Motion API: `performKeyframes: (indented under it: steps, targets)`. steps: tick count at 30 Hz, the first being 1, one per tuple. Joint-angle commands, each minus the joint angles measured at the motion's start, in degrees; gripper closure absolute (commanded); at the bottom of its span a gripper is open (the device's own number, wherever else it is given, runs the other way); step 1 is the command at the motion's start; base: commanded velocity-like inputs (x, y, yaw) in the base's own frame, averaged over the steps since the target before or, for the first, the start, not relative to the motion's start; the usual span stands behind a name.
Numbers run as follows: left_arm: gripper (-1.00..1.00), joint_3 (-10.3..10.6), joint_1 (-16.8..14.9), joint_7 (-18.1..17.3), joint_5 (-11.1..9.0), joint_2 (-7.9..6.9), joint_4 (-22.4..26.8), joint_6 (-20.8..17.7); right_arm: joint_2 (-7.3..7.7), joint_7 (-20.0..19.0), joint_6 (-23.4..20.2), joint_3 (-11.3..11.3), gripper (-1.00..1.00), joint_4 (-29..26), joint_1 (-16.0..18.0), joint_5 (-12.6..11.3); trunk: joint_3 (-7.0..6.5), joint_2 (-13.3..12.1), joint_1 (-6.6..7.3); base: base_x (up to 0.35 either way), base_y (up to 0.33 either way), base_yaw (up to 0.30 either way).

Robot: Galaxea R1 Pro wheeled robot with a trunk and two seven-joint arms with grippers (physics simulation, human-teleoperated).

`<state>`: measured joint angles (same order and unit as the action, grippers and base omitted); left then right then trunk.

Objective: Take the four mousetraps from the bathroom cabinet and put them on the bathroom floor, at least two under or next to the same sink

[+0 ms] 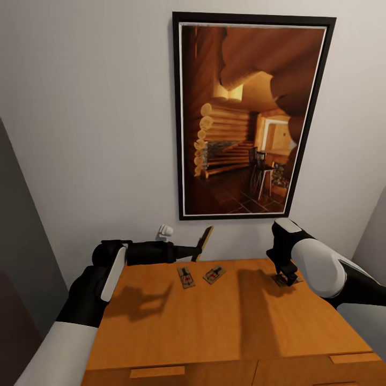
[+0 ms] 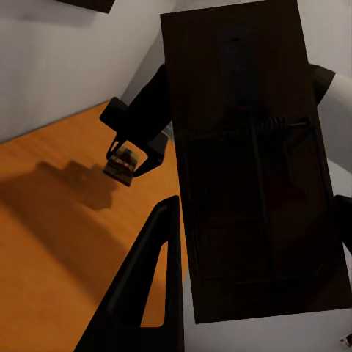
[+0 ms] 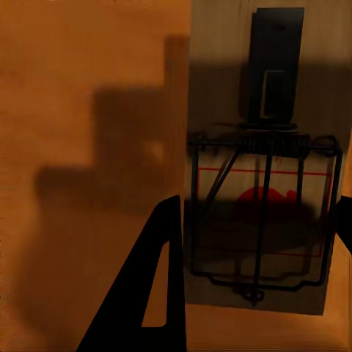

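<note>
Mousetraps (image 1: 186,277) on orange cabinet (image 1: 225,321) top; pale wall (image 1: 86,134) — framed picture (image 1: 249,115)

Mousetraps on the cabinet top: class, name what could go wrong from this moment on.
1. The left tool holds a mousetrap on edge, raised above the cabinet top; if the grip slips, it may drop onto it.
2. The right tool straddles another mousetrap lying flat near the right edge; a poor pinch could nudge it off.
3. Two loose mousetraps lie between the arms and could be swept.
</note>
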<state>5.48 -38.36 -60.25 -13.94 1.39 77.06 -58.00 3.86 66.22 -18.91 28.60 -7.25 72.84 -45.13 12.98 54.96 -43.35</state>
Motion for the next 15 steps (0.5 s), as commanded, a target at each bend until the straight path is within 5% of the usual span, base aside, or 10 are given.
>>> performKeyframes:
  steps: [1,15]
  targets:
    - [1.0,-0.05,-0.05,-0.13,0.14,0.02,-0.03,-0.09,0.02,0.23,-0.5,-0.38,1.0,-0.06,0.02,-0.49,-0.1,-0.36,0.22,0.0,0.0,0.0]
    - [1.0,-0.29,-0.05,-0.05,0.22,-0.07,-1.14,-0.1,-0.07,0.21,-0.51,-0.53,1.0,-0.1,0.02,-0.49,-2.67,-5.98,3.29,0.0,0.0,0.0]
